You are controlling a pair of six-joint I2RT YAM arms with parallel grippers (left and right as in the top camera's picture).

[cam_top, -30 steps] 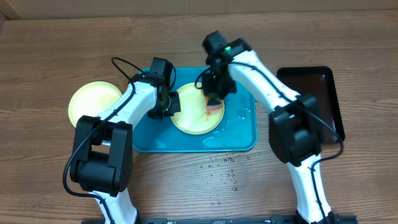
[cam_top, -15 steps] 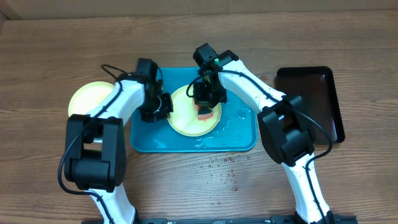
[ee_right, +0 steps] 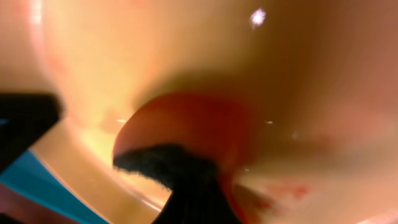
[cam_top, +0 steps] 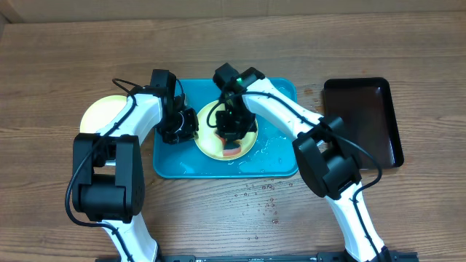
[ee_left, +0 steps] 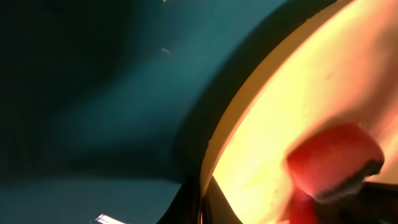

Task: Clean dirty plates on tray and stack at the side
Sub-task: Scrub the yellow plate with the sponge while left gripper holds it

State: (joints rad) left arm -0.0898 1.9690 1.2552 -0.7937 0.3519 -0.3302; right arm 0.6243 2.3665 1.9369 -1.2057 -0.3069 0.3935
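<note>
Clenched on a red sponge [cam_top: 233, 150], the right claw [cam_top: 231, 138] presses it onto the pale yellow-green plate [cam_top: 207, 142], on the half nearer the robot's base. The plate lies flat in the turquoise tray [cam_top: 280, 156], near the tray's middle. At the plate's left edge sits the left claw [cam_top: 188, 132]. From above, its fingers are lost in shadow, and I cannot tell whether they are clamped.

The left wrist camera shows the plate's rim running down between two dark fingertips, with the sponge's dark scouring layer showing beyond it. The right wrist camera, blurred and very close, shows the sponge flat against the plate and faint red smears beside it, too fine to see from overhead.

A second plate [cam_top: 98, 116] of the same colour rests on the wooden table [cam_top: 58, 58] just left of the tray. A glossy black tray [cam_top: 364, 120] stands well apart on the right, and water droplets [cam_top: 263, 198] speckle the wood in front of the turquoise tray.

One second ago the sponge was on the plate's right side. It has since swept left and toward the base, while the plate and the left claw have shifted left in the tray.
</note>
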